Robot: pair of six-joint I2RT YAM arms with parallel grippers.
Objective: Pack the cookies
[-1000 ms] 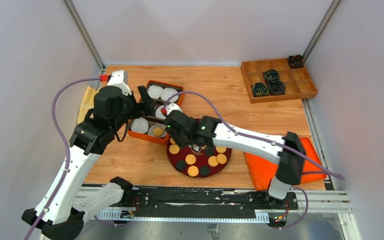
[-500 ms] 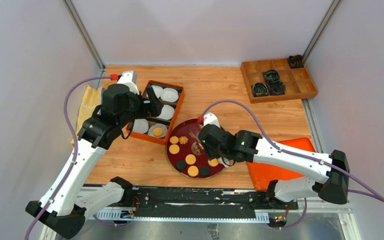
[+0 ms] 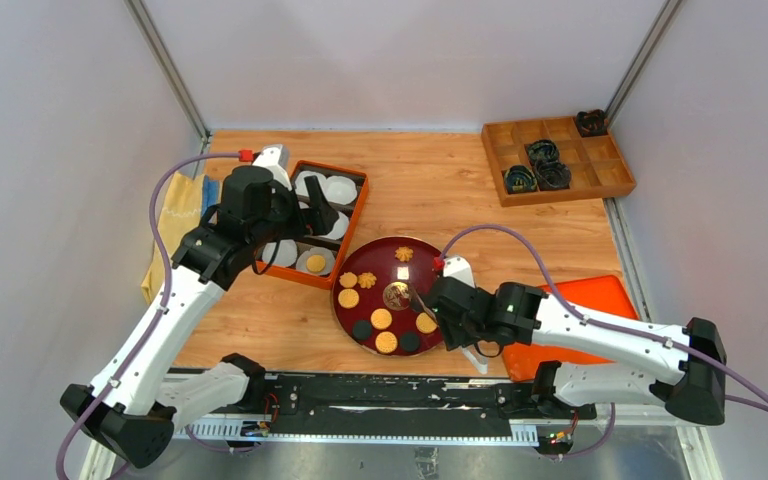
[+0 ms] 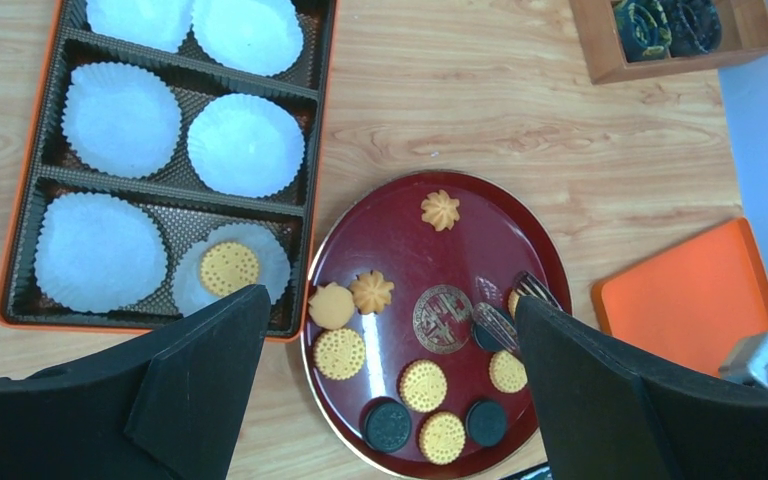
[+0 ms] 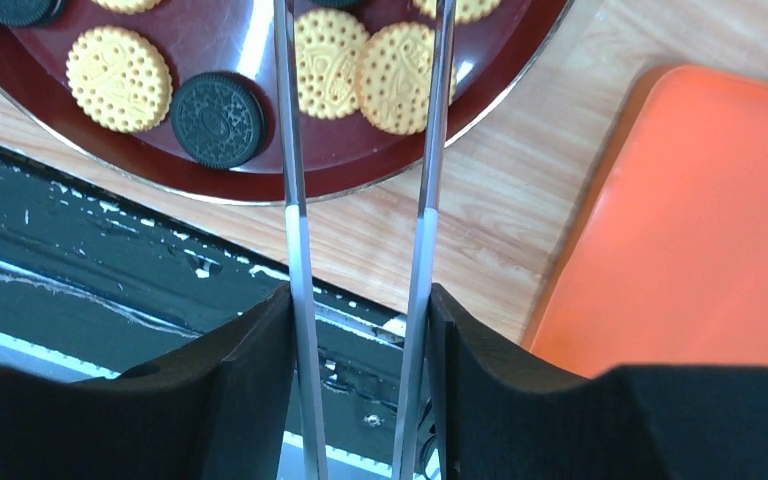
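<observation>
Right jaws gripping metal tongs (image 5: 293, 150), cookies (image 5: 120, 78) on red plate (image 5: 250, 160) beyond them, left jaws wide open overhead

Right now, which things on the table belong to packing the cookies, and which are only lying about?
For the job: cookies, dark red plate, orange tray, white paper cups, tongs in the right gripper.
Lying about: wooden box, black coiled rings, yellow cloth.
</observation>
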